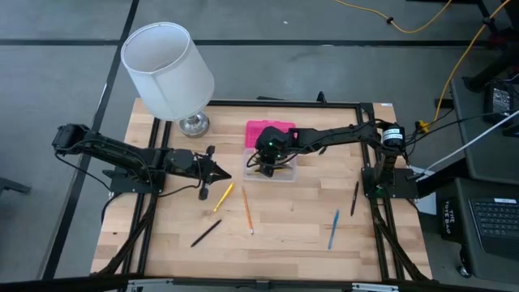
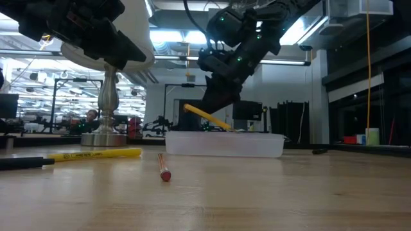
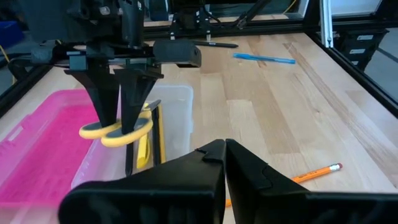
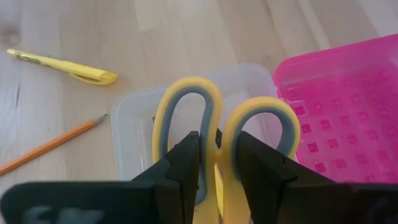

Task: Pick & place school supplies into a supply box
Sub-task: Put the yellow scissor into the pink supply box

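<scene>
Right wrist view: pincer (image 4: 217, 163) hides scissors (image 4: 186, 102) blades.

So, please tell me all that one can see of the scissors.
The scissors are small, with two yellow loop handles lined in grey, plastic by the look. They hang over the clear supply box, beside its open pink lid. The right pincer stands at the handles, one finger on each side of the middle. The blades are partly hidden. The left pincer waits nearby, shut.

Scissors (image 4: 217, 134) above the supply box (image 4: 134, 124), lid (image 4: 348, 106) beside it
</scene>
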